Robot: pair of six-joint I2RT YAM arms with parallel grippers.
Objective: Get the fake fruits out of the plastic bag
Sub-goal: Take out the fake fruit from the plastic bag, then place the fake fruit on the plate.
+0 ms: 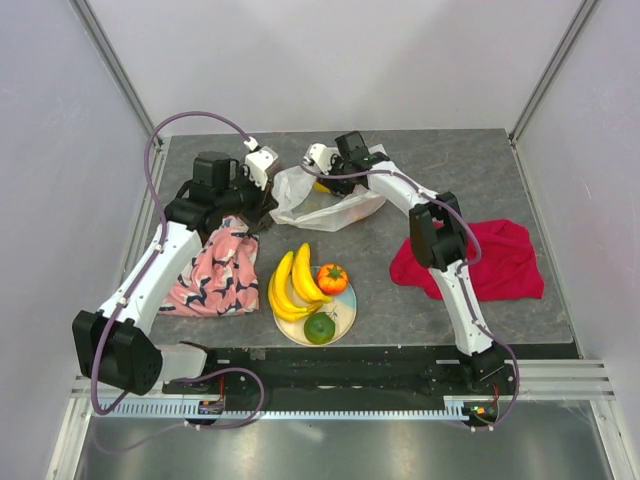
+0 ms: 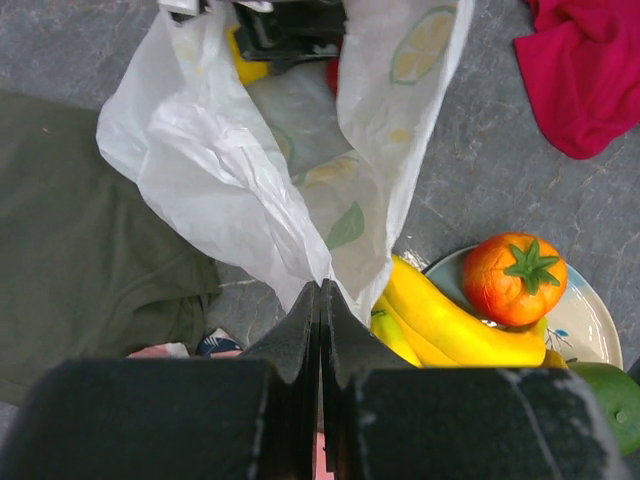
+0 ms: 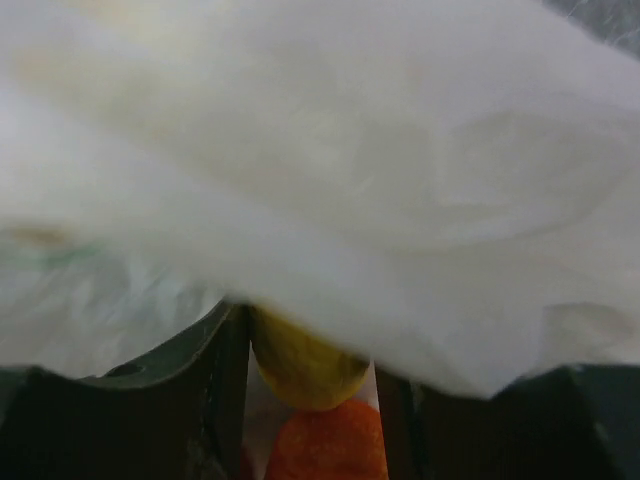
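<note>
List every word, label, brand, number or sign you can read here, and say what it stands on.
No readable text in any view.
plastic bag: only lemon-slice and leaf prints, no letters.
plate: painted pattern, no words.
pink cloth: pattern only, no text.

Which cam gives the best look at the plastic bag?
Left wrist: the plastic bag fills the upper frame, prints sharp, one edge pinched in the shut left gripper. Top external shows it whole but small. Right wrist shows only blurred white film up close.
</note>
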